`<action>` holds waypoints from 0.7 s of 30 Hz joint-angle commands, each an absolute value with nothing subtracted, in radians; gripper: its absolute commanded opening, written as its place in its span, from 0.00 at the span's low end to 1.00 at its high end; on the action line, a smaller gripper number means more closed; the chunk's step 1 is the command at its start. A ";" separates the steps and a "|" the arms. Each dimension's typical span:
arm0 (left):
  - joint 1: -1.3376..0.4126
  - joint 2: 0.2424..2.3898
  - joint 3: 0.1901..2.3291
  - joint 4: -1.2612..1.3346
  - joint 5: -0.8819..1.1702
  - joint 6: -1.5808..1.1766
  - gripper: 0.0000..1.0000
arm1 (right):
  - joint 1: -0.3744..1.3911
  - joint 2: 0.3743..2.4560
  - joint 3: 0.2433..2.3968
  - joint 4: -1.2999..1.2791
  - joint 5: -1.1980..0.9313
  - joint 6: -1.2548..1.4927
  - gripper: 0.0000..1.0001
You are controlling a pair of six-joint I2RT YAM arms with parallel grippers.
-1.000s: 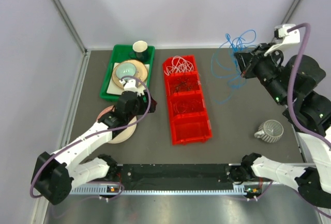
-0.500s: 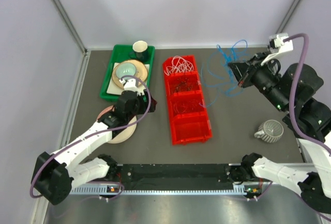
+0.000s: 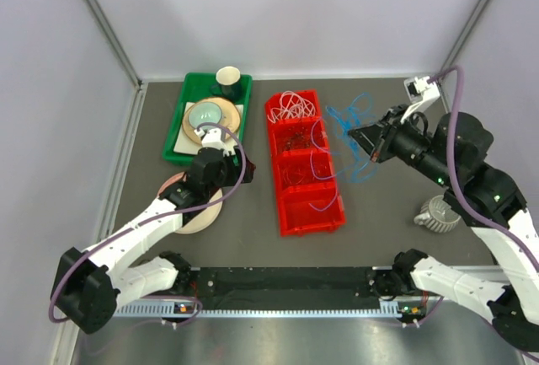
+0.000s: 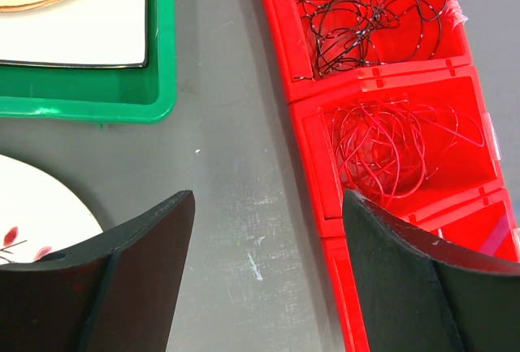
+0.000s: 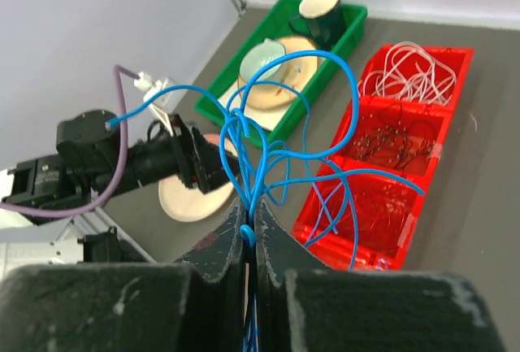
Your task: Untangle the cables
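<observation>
Blue cables (image 5: 246, 175) pinched in right tool (image 5: 250, 215), lower lengths hidden

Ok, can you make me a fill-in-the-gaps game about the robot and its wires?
1. The wires pinched in the right gripper are ___.
2. The left gripper is ___ and holds nothing.
3. The black wires lie in a ___ bin.
4. The plates sit in a ___ tray.
Missing words: blue, open, red, green.

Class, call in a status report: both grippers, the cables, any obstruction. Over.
Right gripper shut on blue cables, bundle held aloft. Left gripper open, empty, near red bin. Blue strands trail over bin; possible snag.
</observation>
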State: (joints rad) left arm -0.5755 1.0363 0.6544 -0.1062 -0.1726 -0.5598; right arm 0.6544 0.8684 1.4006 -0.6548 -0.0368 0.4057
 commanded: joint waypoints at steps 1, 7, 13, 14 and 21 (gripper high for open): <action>-0.571 1.009 0.669 -0.078 -0.173 -0.568 0.79 | 0.667 0.847 1.371 -0.615 -0.087 0.443 0.00; -0.569 1.012 0.664 -0.075 -0.166 -0.572 0.79 | 0.666 0.824 1.258 -0.601 -0.103 0.480 0.00; -0.571 1.012 0.658 -0.075 -0.166 -0.574 0.79 | 0.667 0.785 1.103 -0.592 -0.101 0.502 0.00; -0.569 1.012 0.658 -0.074 -0.164 -0.574 0.79 | 0.667 0.784 1.063 -0.591 -0.098 0.500 0.00; -0.569 1.031 0.657 -0.061 -0.146 -0.578 0.79 | 0.666 0.824 0.951 -0.554 -0.097 0.486 0.00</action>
State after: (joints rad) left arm -0.5755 1.0363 0.6544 -0.1059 -0.1673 -0.5735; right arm 0.6544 0.8085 0.9768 -0.6235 -0.0906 0.4911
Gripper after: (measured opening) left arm 0.785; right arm 0.016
